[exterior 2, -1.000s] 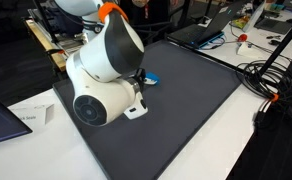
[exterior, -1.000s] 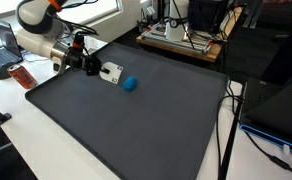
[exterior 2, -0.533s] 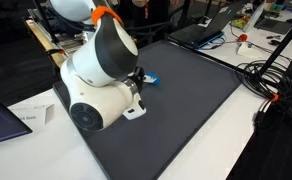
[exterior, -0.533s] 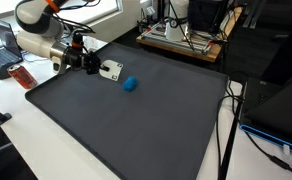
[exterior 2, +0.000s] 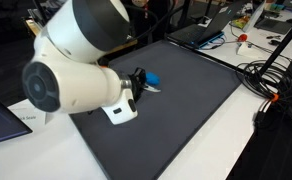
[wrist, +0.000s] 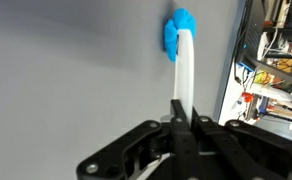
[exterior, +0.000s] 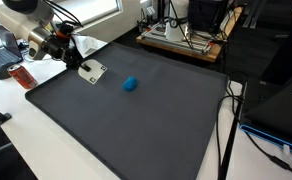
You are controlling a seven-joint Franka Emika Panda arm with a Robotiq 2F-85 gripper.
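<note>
My gripper (wrist: 183, 122) is shut on a thin white flat piece (wrist: 186, 70), seen edge-on in the wrist view. It runs from the jaws toward a small blue object (wrist: 178, 30) on the dark grey mat (exterior: 136, 130). In both exterior views the white piece (exterior: 92, 72) (exterior 2: 119, 112) hangs at the gripper (exterior: 72, 56), over the mat, in from the edge nearest the arm. The blue object (exterior: 130, 84) (exterior 2: 151, 80) lies on the mat a short way off, apart from the piece. The arm's large white joint hides much of the gripper (exterior 2: 136, 82).
A red item (exterior: 18, 76) and a laptop (exterior: 6, 45) sit on the white table beside the mat. A bench with equipment (exterior: 181, 35) stands behind. Cables (exterior 2: 271, 85) run along the mat's edge, with a laptop (exterior 2: 201, 30) and a paper sheet (exterior 2: 31, 115) nearby.
The arm has swung back from the blue object, carrying the white piece toward the mat's edge. The blue object has not moved.
</note>
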